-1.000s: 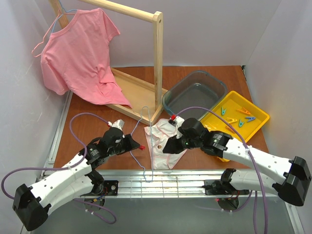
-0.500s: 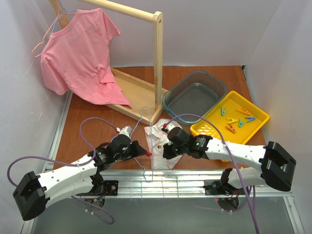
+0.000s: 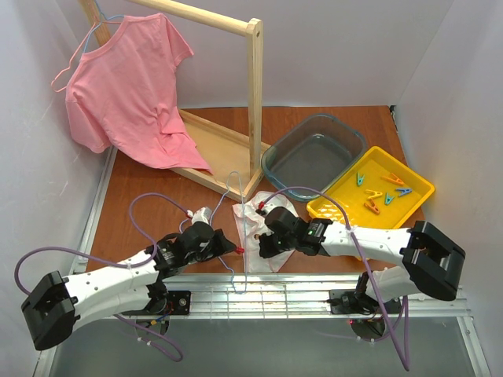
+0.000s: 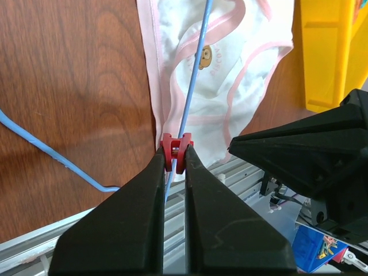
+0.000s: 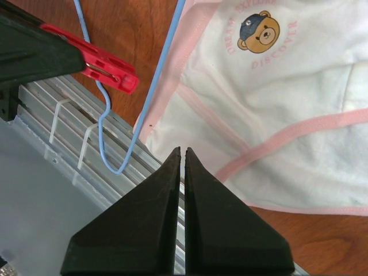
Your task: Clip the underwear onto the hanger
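Note:
The white underwear [image 3: 250, 222] with pink trim lies flat on the table, and the light-blue wire hanger [image 3: 229, 271] lies across its left side. My left gripper [image 3: 233, 250] is shut on a red clothespin [image 3: 239, 250]. In the left wrist view the clothespin [image 4: 175, 152] has its mouth at the hanger wire [image 4: 195, 75], where the wire crosses the edge of the underwear [image 4: 218, 75]. My right gripper [image 3: 262, 250] is shut and empty. In the right wrist view its tips [image 5: 182, 152] hover over the near edge of the underwear [image 5: 276, 103], right of the hanger [image 5: 164, 75] and the clothespin [image 5: 106, 72].
A pink T-shirt [image 3: 126, 94] hangs on the wooden rail stand [image 3: 254, 102] at the back left. A clear grey tub [image 3: 314, 153] and a yellow tray [image 3: 416, 192] with several clothespins [image 3: 373, 196] sit at the right. A metal rail [image 3: 275, 287] runs along the near table edge.
My left gripper has carried the red clothespin right to the hanger wire at the underwear's edge. My right gripper has moved left and nearer, over the underwear.

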Robot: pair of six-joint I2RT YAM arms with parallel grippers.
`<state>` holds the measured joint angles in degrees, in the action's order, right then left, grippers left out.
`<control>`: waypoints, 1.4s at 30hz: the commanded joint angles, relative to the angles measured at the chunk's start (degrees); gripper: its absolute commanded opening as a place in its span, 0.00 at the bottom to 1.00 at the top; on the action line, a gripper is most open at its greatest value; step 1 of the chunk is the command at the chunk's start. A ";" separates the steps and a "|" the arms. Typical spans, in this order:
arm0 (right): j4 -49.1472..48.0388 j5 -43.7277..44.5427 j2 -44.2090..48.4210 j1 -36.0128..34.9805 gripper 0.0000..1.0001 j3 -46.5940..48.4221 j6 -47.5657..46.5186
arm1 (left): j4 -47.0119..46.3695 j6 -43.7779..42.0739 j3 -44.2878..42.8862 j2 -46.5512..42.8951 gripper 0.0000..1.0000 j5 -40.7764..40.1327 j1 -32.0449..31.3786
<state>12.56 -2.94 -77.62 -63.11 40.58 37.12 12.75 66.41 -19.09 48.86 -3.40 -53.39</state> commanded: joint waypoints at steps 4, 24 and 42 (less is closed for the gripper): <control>-3.41 -2.06 -3.76 -1.14 0.01 1.52 -0.03 | -0.97 1.88 0.46 4.04 0.00 -1.79 -2.69; -4.73 -2.95 -10.35 -3.86 0.01 2.05 1.37 | -5.02 5.66 5.29 2.03 0.00 -1.17 -6.73; -4.21 -2.95 -10.26 -4.47 0.01 2.23 1.29 | -11.16 9.53 11.00 -3.95 0.00 -1.17 -7.79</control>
<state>8.82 -6.13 -87.70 -66.89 41.41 38.48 4.97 75.53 -8.99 44.49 -3.64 -60.62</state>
